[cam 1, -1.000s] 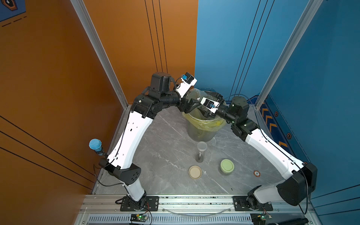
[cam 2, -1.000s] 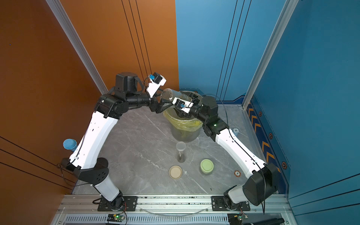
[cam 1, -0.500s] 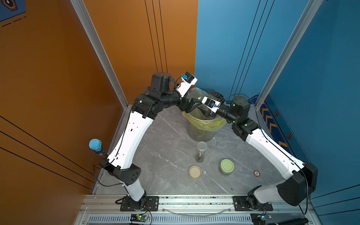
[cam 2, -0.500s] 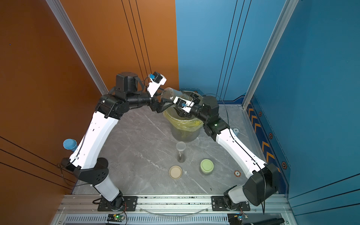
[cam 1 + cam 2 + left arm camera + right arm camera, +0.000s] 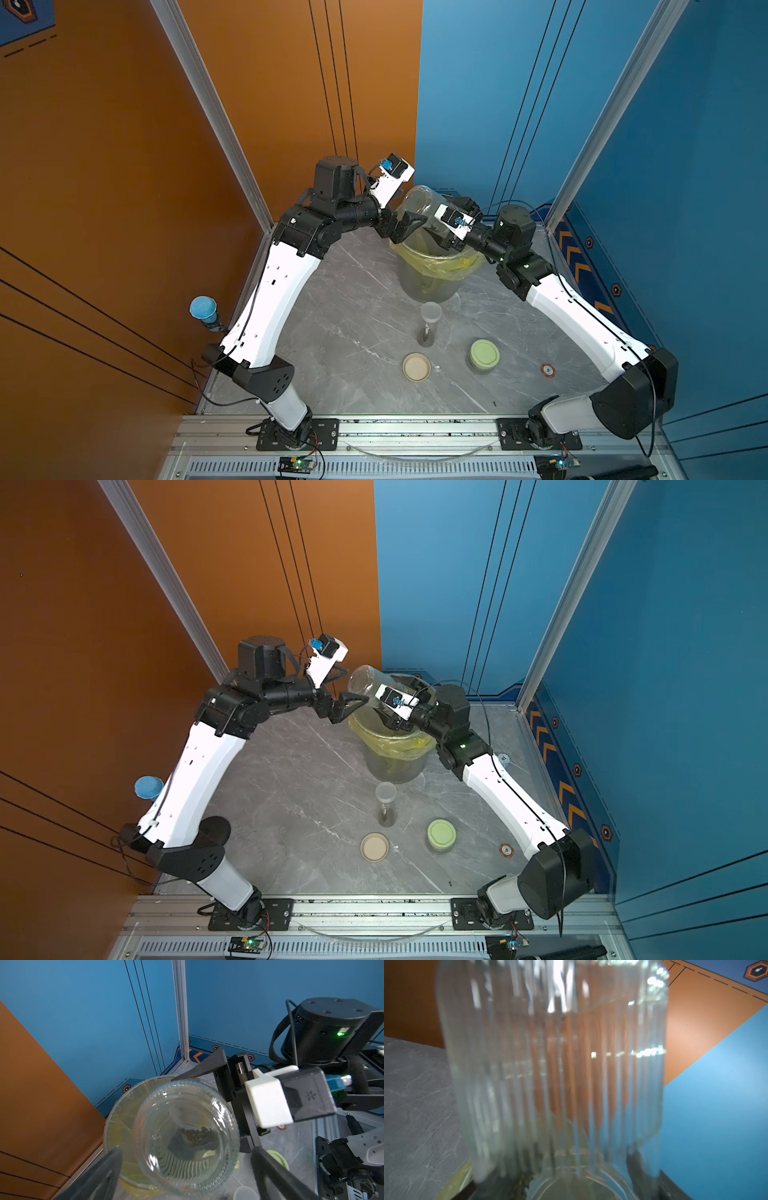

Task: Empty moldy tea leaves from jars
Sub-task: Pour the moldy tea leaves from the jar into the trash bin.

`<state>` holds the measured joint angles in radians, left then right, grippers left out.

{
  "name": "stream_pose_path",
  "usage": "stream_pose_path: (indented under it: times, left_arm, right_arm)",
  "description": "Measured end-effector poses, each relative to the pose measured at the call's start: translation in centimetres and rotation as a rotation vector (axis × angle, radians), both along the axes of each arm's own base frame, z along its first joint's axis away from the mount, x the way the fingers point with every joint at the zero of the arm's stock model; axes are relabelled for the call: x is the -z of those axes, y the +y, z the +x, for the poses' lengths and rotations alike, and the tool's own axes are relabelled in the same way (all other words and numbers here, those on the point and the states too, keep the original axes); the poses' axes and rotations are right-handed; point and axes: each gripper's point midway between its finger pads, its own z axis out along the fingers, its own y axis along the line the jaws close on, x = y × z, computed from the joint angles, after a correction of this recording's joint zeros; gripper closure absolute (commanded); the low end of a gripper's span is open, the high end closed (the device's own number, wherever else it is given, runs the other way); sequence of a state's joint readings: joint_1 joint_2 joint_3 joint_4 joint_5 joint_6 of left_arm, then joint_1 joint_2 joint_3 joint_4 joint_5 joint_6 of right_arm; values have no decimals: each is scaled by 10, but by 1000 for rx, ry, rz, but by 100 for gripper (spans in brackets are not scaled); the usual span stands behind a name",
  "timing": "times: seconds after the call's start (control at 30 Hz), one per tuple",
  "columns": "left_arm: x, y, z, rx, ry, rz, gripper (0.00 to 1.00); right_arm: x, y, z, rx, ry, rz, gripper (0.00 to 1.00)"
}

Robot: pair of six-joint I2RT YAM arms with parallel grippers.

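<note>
A wide, ribbed clear jar hangs tilted, lidless, over the grey bin lined with a yellow bag. My right gripper is shut on the jar near its mouth. My left gripper is open, its fingers apart from the jar's base on both sides. Dark tea leaves show through the base. A tall narrow jar and a short green-lidded jar stand on the table.
A beige lid lies flat in front of the tall jar. A small orange-and-white disc sits to the right. Orange and blue walls meet just behind the bin, and a blue-capped knob sticks out at the left wall.
My left gripper has opened wide and let go of the jar's base. The jar stays tilted over the bin in my right gripper.
</note>
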<state>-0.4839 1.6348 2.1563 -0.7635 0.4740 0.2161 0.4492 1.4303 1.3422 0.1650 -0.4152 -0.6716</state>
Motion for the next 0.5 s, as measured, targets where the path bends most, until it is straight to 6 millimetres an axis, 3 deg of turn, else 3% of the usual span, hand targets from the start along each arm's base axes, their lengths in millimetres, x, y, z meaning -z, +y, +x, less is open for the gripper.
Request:
stream_pose_path:
  times: [0.27,0.5]
  left_arm:
    - [12,29,-17,-74,-41,-56,2]
    - [32,53,-31,-160,-111,-154,2]
  right_arm:
    - [0,-8,12,34,90,149,71]
    - [6,-27,57,98,239,435,77]
